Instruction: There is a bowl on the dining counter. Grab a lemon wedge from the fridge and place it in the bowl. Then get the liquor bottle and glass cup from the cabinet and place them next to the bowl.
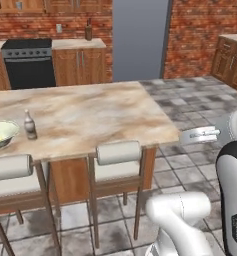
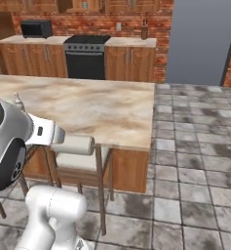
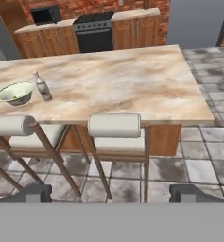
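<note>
Dining counter (image 3: 132,85) ahead; pincer (image 3: 111,193) wide open, empty (bottle (image 3: 41,86) beside bowl (image 3: 15,92)).

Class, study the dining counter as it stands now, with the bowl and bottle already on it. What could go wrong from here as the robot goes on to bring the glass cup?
1. The liquor bottle stands upright close beside the bowl; setting a cup next to them could knock the narrow bottle over.
2. Two stools line the near side of the counter; the arm may bump them when it reaches across.
3. The tool is open and empty, well back from the counter, so the cup has yet to be fetched.
</note>
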Motion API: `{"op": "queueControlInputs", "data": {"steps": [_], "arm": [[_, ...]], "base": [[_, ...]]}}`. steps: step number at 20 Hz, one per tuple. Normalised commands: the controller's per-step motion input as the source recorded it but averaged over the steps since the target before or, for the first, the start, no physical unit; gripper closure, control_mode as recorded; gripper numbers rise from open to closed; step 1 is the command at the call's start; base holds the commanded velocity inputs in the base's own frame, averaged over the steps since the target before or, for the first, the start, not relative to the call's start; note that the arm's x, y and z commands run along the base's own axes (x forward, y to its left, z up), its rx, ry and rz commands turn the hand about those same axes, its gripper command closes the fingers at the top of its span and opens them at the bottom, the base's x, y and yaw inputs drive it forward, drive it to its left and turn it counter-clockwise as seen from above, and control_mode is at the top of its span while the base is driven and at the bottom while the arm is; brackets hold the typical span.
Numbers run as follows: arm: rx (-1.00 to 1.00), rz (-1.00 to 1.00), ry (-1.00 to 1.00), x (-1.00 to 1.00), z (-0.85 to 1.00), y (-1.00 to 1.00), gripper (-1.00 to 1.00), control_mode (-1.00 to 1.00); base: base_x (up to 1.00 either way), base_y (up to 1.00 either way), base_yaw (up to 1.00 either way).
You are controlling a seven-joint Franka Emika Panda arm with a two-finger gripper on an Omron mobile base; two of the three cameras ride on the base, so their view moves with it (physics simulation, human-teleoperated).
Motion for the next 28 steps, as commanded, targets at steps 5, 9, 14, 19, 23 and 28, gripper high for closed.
{"op": "queueControlInputs", "data": {"steps": [5,9,14,19,23,28], "arm": [[0.0,0.0,0.0,0.0,0.0,0.0,-1.0,1.0],[0.0,0.0,0.0,0.0,0.0,0.0,-1.0,1.0],[0.0,0.0,0.0,0.0,0.0,0.0,-1.0,1.0],[0.0,0.0,0.0,0.0,0.0,0.0,-1.0,1.0],[0.0,0.0,0.0,0.0,0.0,0.0,-1.0,1.0],[0.0,0.0,0.0,0.0,0.0,0.0,-1.0,1.0]], "base": [[0.07,-1.0,0.17],[0.15,-1.0,0.19],[0.36,-1.0,0.2],[0.58,-0.99,0.23],[0.82,-0.87,0.29],[0.86,-0.78,0.32]]}}
